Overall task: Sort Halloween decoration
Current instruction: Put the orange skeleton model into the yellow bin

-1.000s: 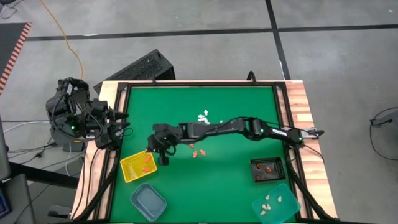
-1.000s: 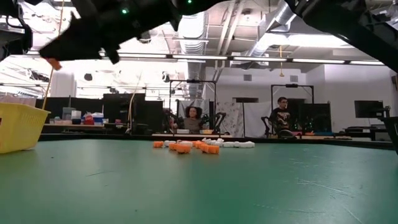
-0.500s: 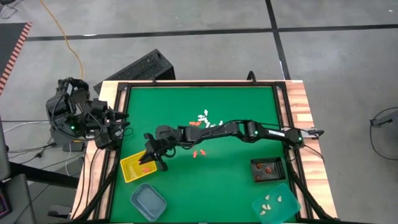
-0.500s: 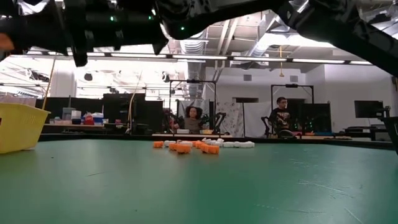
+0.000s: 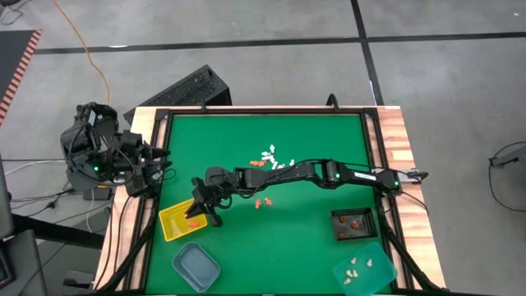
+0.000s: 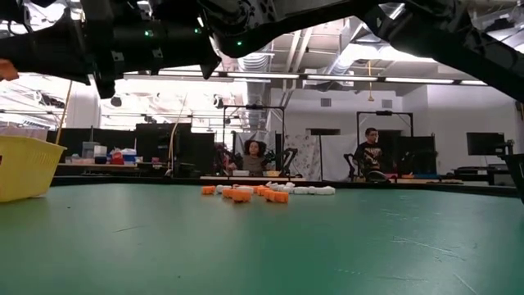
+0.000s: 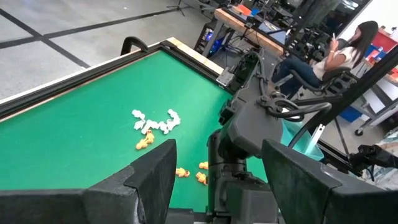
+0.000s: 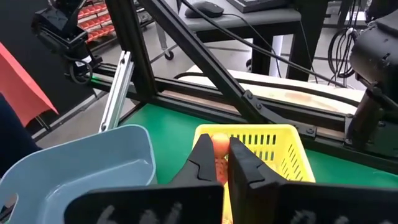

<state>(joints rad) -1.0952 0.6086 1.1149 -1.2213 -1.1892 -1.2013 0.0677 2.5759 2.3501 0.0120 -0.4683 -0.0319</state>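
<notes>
My right arm reaches across the green table, and its gripper (image 5: 196, 212) hangs over the yellow tray (image 5: 182, 220) near the table's left edge, shut on a tiny orange trinket (image 8: 219, 142). That trinket also shows in the low view as an orange speck (image 6: 4, 70) above the yellow tray (image 6: 24, 168). White trinkets (image 5: 269, 154) and orange ones (image 5: 261, 200) lie loose mid-table. The yellow tray holds a few orange pieces. My left gripper (image 5: 156, 168) waits open at the table's left edge. My right gripper pinches the orange trinket (image 8: 219, 142) between its two fingertips (image 8: 205, 155), coming from above and slanting toward the table's left edge. The trinket is lifted clear, above the yellow tray's inside (image 8: 273, 146).
A light blue tray (image 5: 196, 267) sits by the near edge beside the yellow one. A black tray (image 5: 353, 223) with orange-red pieces and a teal tray (image 5: 364, 270) with white pieces stand at the near right. A raised black frame rims the table. People sit in the room beyond.
My right gripper has carried the orange trinket toward the table's left and near edges, from beside the yellow tray to above it, and has dipped slightly in the last half second. The loose piles have stayed put.
</notes>
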